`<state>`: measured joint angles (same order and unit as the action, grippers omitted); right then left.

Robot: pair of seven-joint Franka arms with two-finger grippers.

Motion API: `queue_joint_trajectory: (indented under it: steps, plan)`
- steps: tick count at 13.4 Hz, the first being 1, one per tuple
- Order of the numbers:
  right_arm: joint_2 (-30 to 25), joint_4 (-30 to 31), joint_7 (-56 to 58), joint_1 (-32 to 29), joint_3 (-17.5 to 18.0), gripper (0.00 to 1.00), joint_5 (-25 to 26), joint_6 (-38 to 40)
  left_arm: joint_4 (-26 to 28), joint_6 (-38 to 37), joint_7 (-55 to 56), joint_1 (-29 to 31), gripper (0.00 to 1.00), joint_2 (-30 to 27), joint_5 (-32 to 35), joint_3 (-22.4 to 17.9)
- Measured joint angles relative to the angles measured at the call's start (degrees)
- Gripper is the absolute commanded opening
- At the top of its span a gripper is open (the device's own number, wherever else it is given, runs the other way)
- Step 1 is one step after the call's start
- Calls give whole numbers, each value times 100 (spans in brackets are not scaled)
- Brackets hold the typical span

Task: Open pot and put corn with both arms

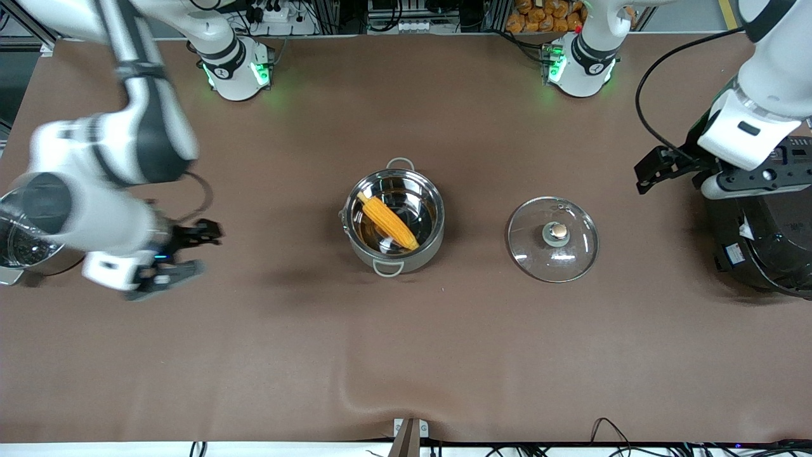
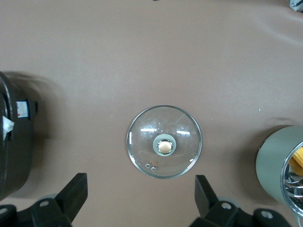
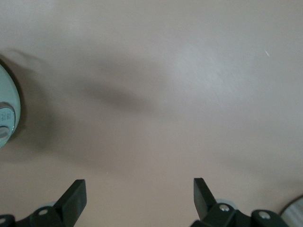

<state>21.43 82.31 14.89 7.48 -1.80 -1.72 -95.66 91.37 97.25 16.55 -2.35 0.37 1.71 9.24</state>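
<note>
The shiny steel pot stands open at the middle of the table, and the yellow-orange corn lies slanted inside it. Its clear glass lid with a copper knob rests flat on the table beside the pot, toward the left arm's end. My left gripper hangs open and empty over the table between the lid and the rice cooker. The left wrist view shows the lid, the pot's wall and a bit of corn. My right gripper is open and empty, over bare table toward the right arm's end.
A large black rice cooker stands at the left arm's end under the left wrist. Another steel pot sits at the right arm's end, partly covered by the right arm. Brown cloth covers the table.
</note>
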Motion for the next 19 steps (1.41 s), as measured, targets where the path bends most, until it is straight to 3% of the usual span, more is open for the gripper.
queue_joint_trajectory:
  steps: [4,10,14,19]
  plan:
    - [-783,288,-103,-299,3,100,-55,232,-70,-492,-3,26,100,-288,33,-40]
    - [-2175,961,-1039,-421,-53,100,-55,872,-62,-579,-473,366,100,-399,86,-49]
    - [-2513,1014,-1109,-610,-50,100,-55,1177,-79,-455,-646,425,100,-176,86,-27]
    - [-2536,1039,-1110,-742,-54,100,-55,1159,-405,-352,-648,325,100,257,86,-7]
